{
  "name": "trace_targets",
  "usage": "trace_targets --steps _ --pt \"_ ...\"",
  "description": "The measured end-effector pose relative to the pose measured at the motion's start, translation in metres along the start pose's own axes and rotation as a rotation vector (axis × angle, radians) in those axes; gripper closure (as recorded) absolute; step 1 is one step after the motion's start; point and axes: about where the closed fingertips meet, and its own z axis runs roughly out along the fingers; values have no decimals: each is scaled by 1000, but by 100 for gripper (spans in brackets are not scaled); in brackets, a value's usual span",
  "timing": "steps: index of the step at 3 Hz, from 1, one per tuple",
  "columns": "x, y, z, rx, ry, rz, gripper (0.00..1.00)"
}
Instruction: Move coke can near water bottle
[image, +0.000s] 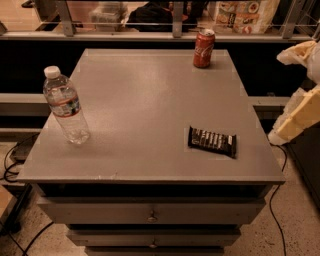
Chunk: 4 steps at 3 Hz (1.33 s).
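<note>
While the small red aluminium coke can (204, 48) stands upright at the far right corner of the grey table top (150, 100), we see the clear plastic water bottle (66, 106) with white cap near the left edge, well apart from it. A dark flat candy bar wrapper (211, 141) lies front right. The cream-coloured gripper (296, 119) hangs beside the table's right edge; it is open.

the gripper (296, 122) sits beside the table's (150, 100) right side, cut off by the right edge, the lowest drawer (152, 245) runs off the bottom, and the print on the candy bar wrapper (212, 141) is too small to read.
</note>
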Motion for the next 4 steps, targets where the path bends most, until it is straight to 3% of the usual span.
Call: trace_targets --steps 1,2,3,4 --pt "13 -22 6 63 -55 104 0" --pt "17 -63 15 166 -128 210 0" --pt "17 -63 15 166 -128 210 0" --pt "6 -82 33 201 -201 241 0"
